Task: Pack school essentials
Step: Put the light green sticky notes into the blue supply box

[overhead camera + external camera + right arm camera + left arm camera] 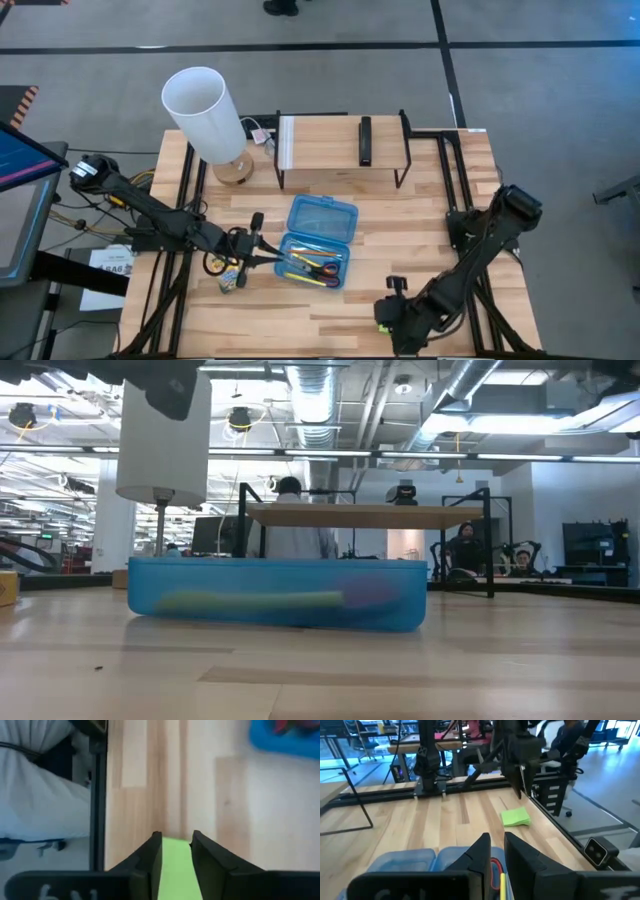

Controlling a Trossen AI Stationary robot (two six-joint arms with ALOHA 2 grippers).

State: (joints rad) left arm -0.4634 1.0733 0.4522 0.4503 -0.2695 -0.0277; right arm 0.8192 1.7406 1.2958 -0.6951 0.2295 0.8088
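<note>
The open blue case (318, 240) lies mid-table, with red-handled scissors (322, 268) and pencils (502, 887) in its near half. My left gripper (272, 255) hangs level at the case's left edge; its fingers (496, 840) are a narrow gap apart with nothing between them. A crayon box (232, 280) lies on the table just near-left of it. The lime-green sticky-note pad (516, 816) lies flat near the table's front edge. My right gripper (388, 312) slants down just above the pad, open, and the pad (175, 870) shows between its fingers.
A tall white lamp (205, 115) stands at the back left. A black wire shelf (340, 140) with a dark object (366, 140) on it stands behind the case. Bare wood lies between the case and the pad. People sit in the room beyond (290, 520).
</note>
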